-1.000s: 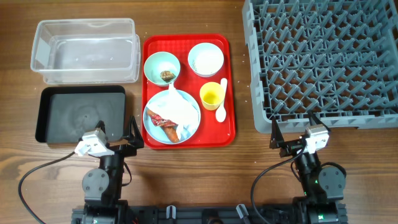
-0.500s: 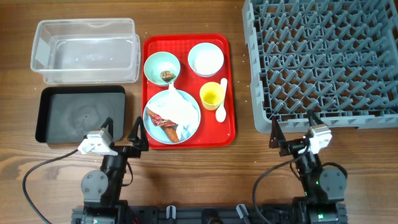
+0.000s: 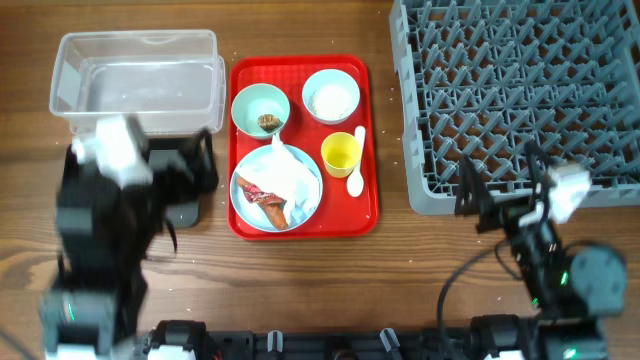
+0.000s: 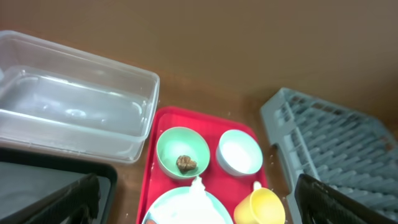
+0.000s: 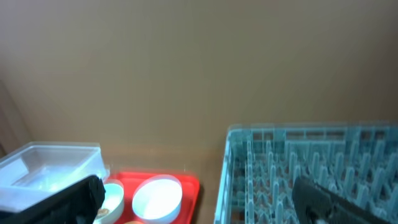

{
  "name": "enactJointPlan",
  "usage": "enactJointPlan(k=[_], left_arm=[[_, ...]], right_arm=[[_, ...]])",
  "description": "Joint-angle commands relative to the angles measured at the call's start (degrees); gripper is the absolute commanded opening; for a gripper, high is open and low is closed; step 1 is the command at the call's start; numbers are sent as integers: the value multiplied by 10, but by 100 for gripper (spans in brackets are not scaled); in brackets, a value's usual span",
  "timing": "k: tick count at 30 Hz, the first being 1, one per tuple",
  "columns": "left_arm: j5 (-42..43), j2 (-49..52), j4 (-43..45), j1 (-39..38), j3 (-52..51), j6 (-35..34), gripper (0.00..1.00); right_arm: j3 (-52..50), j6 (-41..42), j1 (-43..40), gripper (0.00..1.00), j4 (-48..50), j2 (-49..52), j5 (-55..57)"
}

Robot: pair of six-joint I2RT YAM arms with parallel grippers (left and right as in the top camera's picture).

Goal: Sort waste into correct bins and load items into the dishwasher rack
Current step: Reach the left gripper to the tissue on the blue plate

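On the red serving tray (image 3: 372, 140) lie a pale blue plate (image 3: 313, 200) bearing a crumpled white napkin (image 3: 287, 170) and an orange stick with a red-and-white wrapper (image 3: 266, 197). A green bowl (image 3: 261, 108) holds a brown scrap (image 3: 268, 122). A white bowl (image 3: 331, 95) holds rice. A yellow cup (image 3: 341, 154) and a white spoon (image 3: 357, 168) sit beside them. My left gripper (image 3: 190, 165) is open and empty, raised over the black tray (image 4: 37, 180). My right gripper (image 3: 500, 185) is open and empty at the front edge of the grey rack (image 3: 520, 90).
The clear tub (image 3: 140, 85) stands at the back left, behind the black tray, which my left arm mostly hides from overhead. The left wrist view shows the tub (image 4: 74, 106), green bowl (image 4: 182, 151), white bowl (image 4: 239, 152), cup (image 4: 260, 206) and rack (image 4: 336, 149).
Both arms have risen from the front edge and swung forward. The left arm is now blurred over the black tray. The right arm is now at the rack's front edge.
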Motion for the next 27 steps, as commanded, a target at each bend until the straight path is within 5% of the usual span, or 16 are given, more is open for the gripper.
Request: enactJointPlan(k=[1,6,12,16,20,27], left_arm=[[-5,170,-92,-31,146,20,99],[8,339,-180,-104,239,19,100],[110,482,-200,-163,238,18,100],[78,542,-221,-170,238,35,100],[-84,574,-239,-170,199,-64,100],[-50,578,-135,-186,119,-34,100]], right_arm=[[131,9,-3,100,-91,122,-10],[267,8,-3,100,-242,248,-10],[275,12,-3,100,-290,322,-36],[275,12,-3,100,-308,346,-57],[275,11,-3,100,-313,352,-57],[275,12,-3,100,-329,352,-57]])
